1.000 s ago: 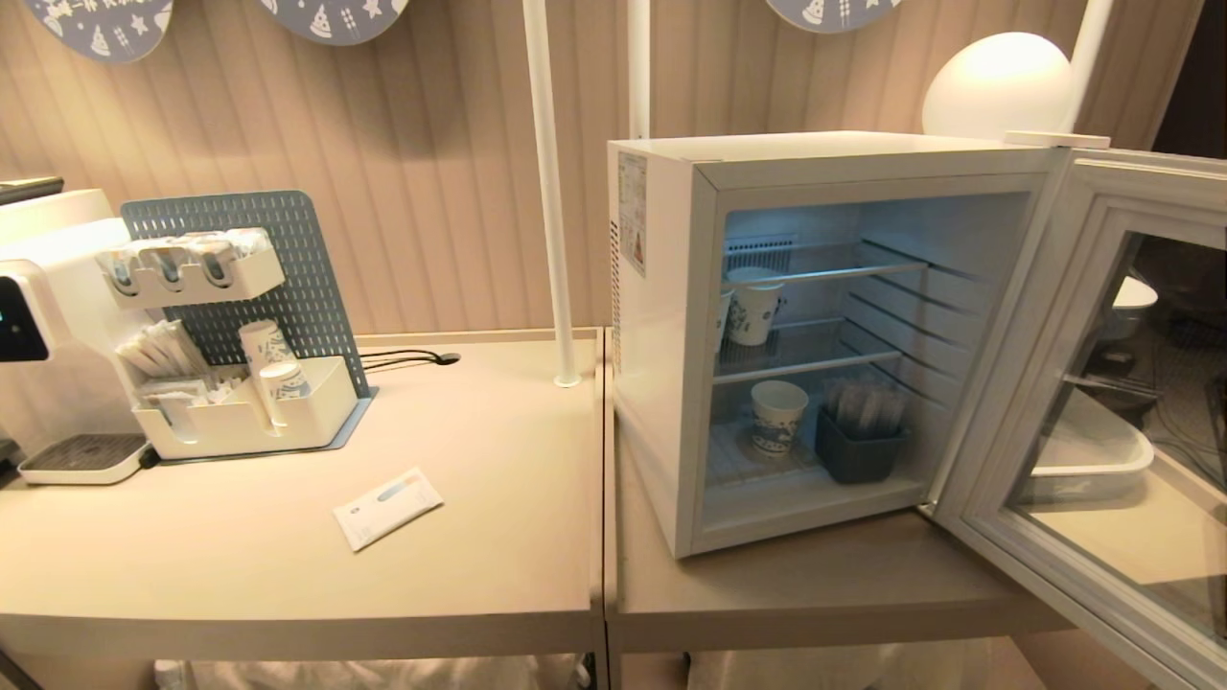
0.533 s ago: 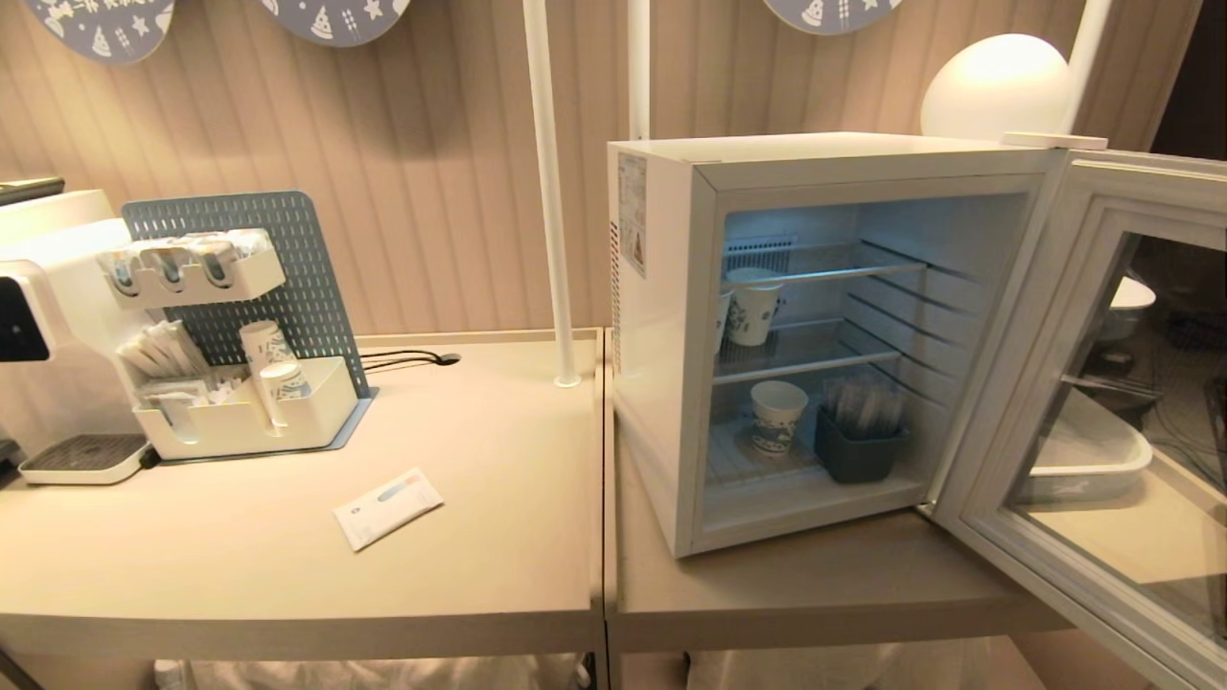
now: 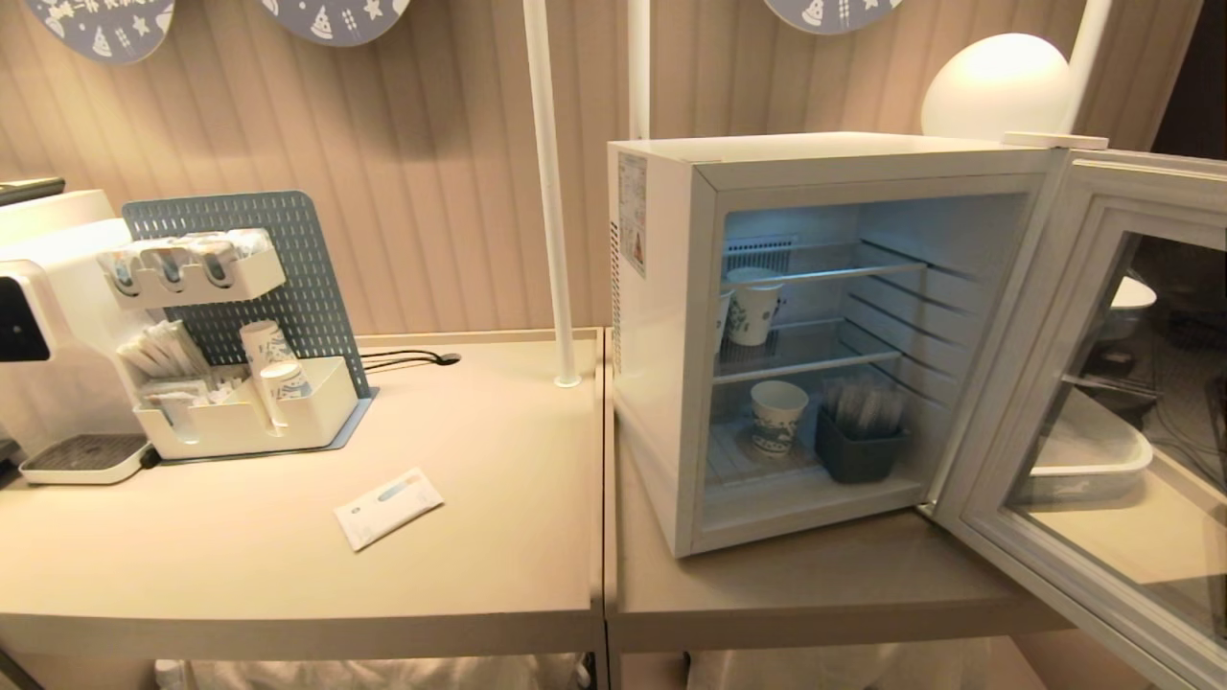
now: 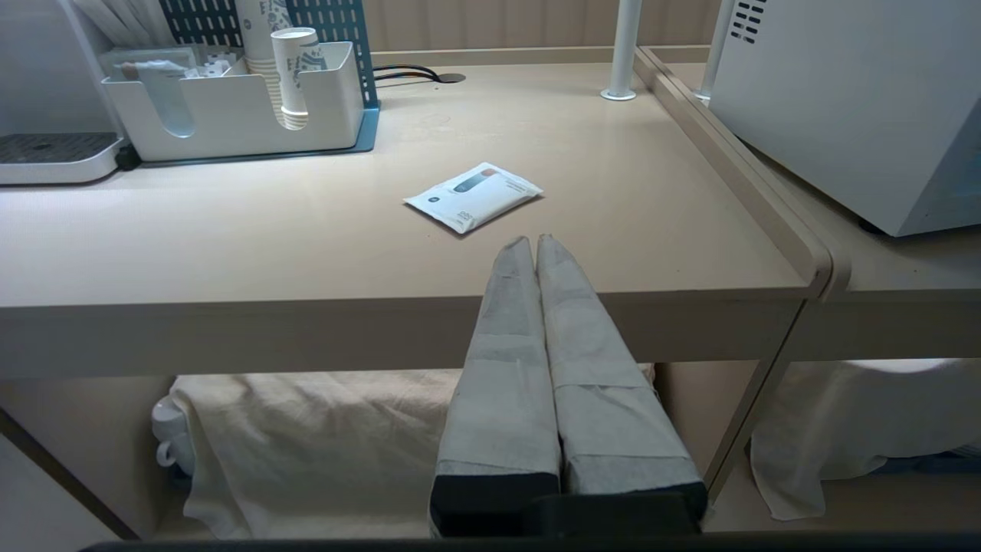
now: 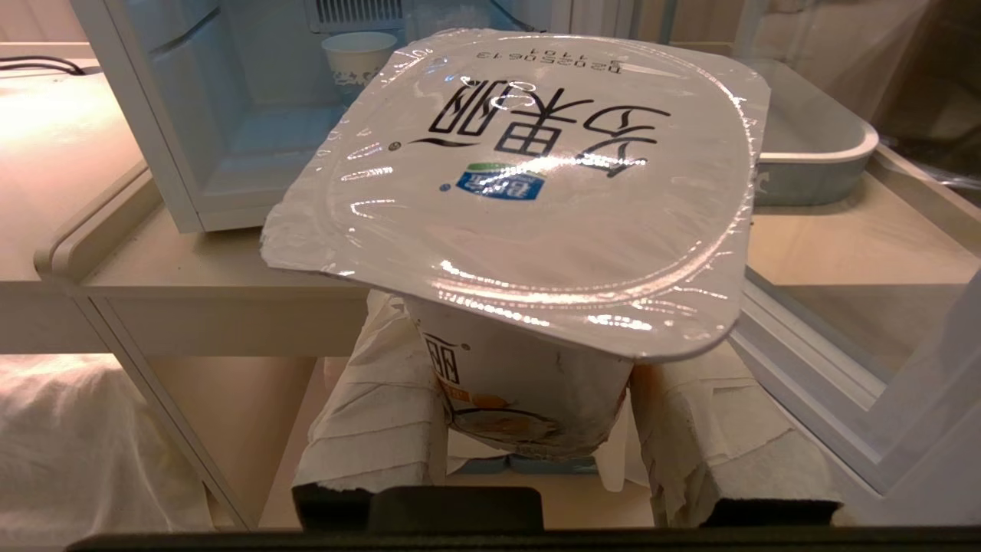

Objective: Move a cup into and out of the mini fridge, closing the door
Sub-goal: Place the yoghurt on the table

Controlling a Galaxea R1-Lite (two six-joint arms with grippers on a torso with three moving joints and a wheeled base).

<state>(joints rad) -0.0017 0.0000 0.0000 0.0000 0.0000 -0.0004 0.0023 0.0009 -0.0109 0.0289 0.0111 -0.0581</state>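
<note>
1. The right gripper is half closed around the body of the cup; its paper-wrapped fingers press the two sides below the foil lid, so the lid stays level and clear of the grip.
2. The cup hangs low in front of the table edge, near the open mini fridge and outside it (neither arm shows in the head view).
3. The door stands swung wide to the right, which leaves the whole opening free for a hand to pass.
4. Inside, a patterned paper cup and a dark bin of sachets sit on the bottom shelf; a second paper cup stands higher.
5. The left gripper is fully closed on nothing, parked near the table's front edge, pointing at a white packet; I judge it idle.
</note>
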